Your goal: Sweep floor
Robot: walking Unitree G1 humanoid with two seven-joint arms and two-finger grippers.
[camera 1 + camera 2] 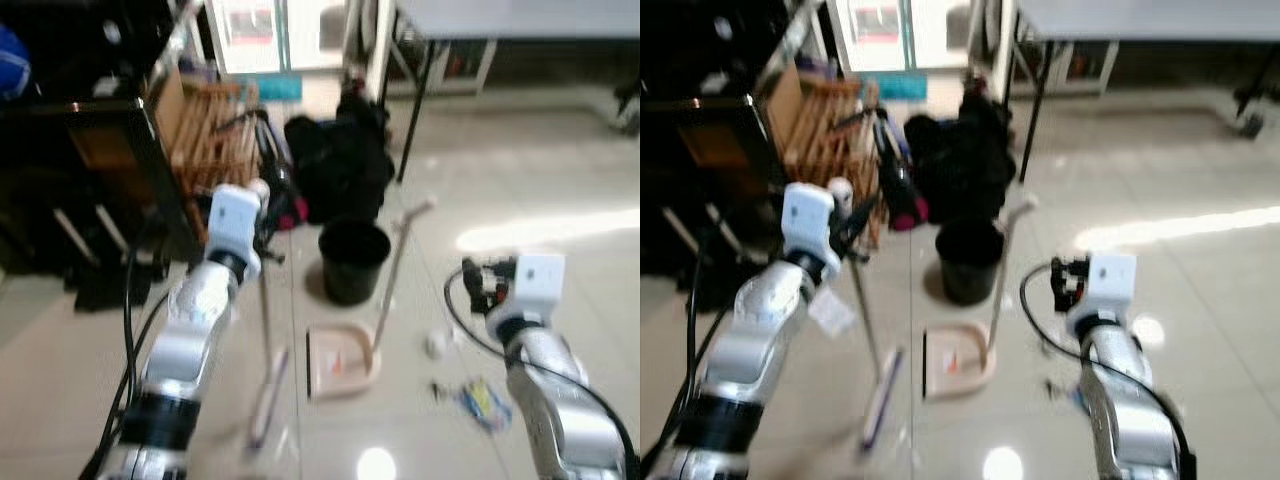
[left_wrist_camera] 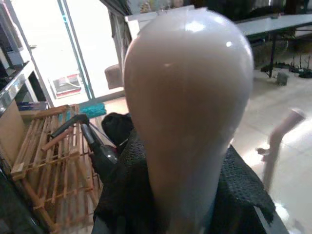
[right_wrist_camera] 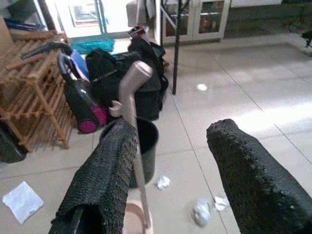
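Note:
A broom stands on the tiled floor at my left, its brush head (image 1: 268, 398) down and its pale rounded handle top (image 2: 187, 97) up. My left gripper (image 1: 262, 218) is shut on that handle just below the top, with black fingers (image 2: 122, 195) on both sides of it. A pink dustpan (image 1: 340, 362) lies on the floor in the middle, its long handle (image 1: 392, 275) leaning upright. My right gripper (image 1: 478, 280) hovers open to the right of the dustpan handle (image 3: 131, 97), holding nothing. Litter lies nearby: a crumpled white scrap (image 1: 436, 344) and a blue and yellow wrapper (image 1: 482, 400).
A black bin (image 1: 353, 260) stands just behind the dustpan. Black bags (image 1: 340, 160), a vacuum cleaner (image 3: 78, 105) and a wooden rack (image 1: 205, 130) crowd the back left beside a dark cabinet (image 1: 90, 150). A table leg (image 1: 415, 110) stands behind. White paper (image 1: 830, 310) lies left.

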